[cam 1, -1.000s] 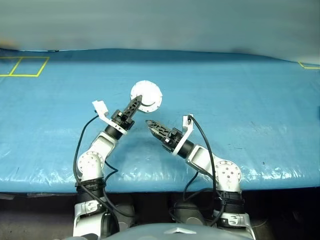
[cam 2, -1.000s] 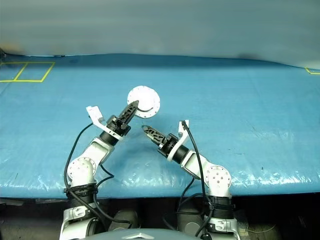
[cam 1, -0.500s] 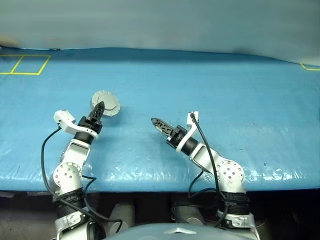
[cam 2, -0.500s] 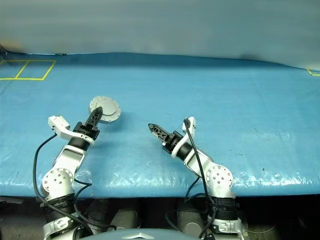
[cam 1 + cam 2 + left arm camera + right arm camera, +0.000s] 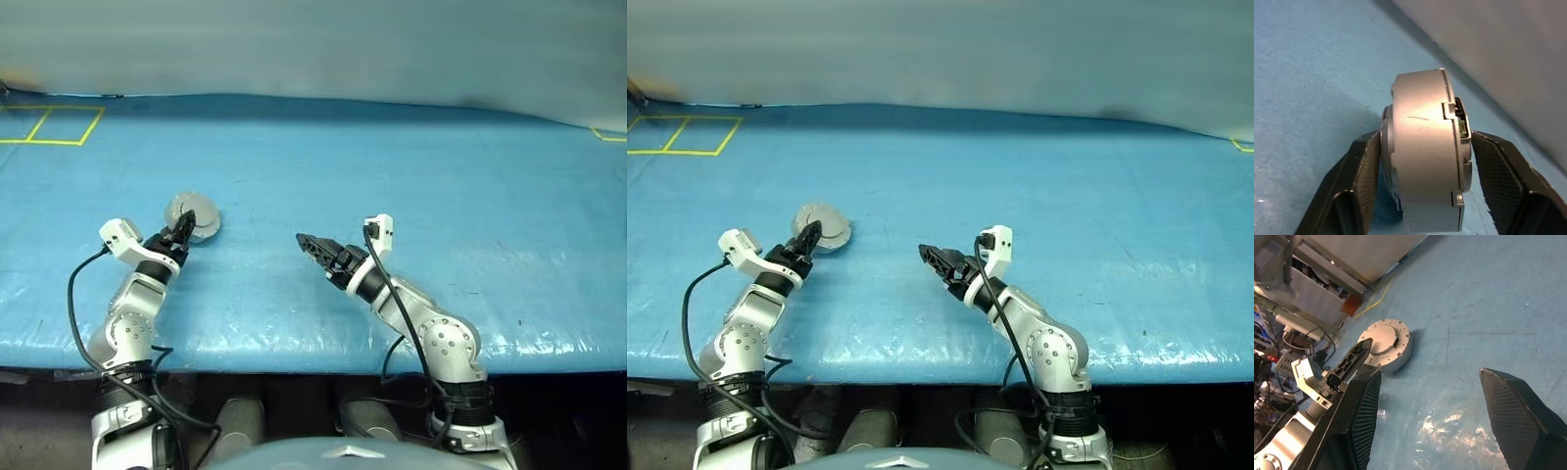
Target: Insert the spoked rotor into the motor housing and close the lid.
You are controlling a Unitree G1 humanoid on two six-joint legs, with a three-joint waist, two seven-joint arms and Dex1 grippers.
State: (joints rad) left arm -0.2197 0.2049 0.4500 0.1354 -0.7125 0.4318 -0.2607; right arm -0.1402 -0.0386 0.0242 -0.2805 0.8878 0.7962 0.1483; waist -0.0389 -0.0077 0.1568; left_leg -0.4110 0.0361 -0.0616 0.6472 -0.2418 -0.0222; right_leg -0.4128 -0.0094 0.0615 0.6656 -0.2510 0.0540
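One closed motor housing between the left pincer's spread fingers

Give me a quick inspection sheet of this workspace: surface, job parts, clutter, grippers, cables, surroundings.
Surface: blue table cover, glossy and wrinkled near the front edge.
Job's things: motor housing held above the cover in the left gripper, lid closed on it; rotor nothing seen.
Clutter: nothing seen.
Grippers: left gripper gripping the housing, fingers touching it on either side; right gripper open, holding nothing.
Cables: black cables looping along both forearms.
Surroundings: yellow tape lines at the far left corner, grey wall behind.
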